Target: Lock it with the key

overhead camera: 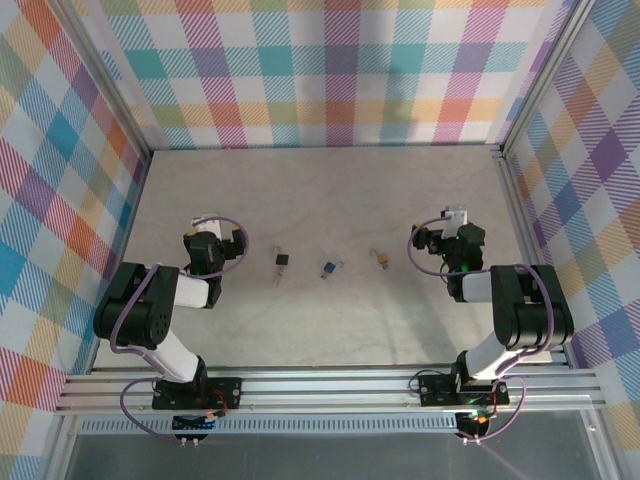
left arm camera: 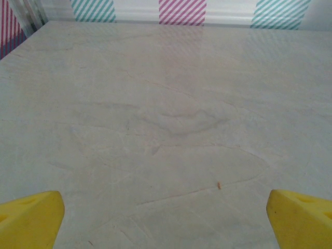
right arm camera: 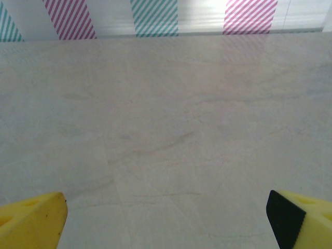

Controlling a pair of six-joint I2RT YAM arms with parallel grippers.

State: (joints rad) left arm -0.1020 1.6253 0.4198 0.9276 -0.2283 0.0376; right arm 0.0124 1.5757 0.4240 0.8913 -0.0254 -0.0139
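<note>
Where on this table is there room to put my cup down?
The far half of the table, up to the checked back wall, is bare. So is the near strip before the rail. Crowded mid-table: black lock, blue lock and brass lock in a row between the left gripper and right gripper.

- I can read no text, number, brand or sign anywhere on my feeds.
- In the overhead view, the black padlock (overhead camera: 282, 263), blue padlock (overhead camera: 328, 268) and brass padlock (overhead camera: 381, 258) lie in a row across the middle of the table (overhead camera: 300, 190). The black one is toward 9 o'clock and the brass one toward 3 o'clock. Any stamping on their bodies is too small for me to make out.
- The left white patch (overhead camera: 205, 219) and the right white patch (overhead camera: 456, 213) sit at the 12 o'clock end of each arm. I cannot tell whether anything is printed on them.
</note>
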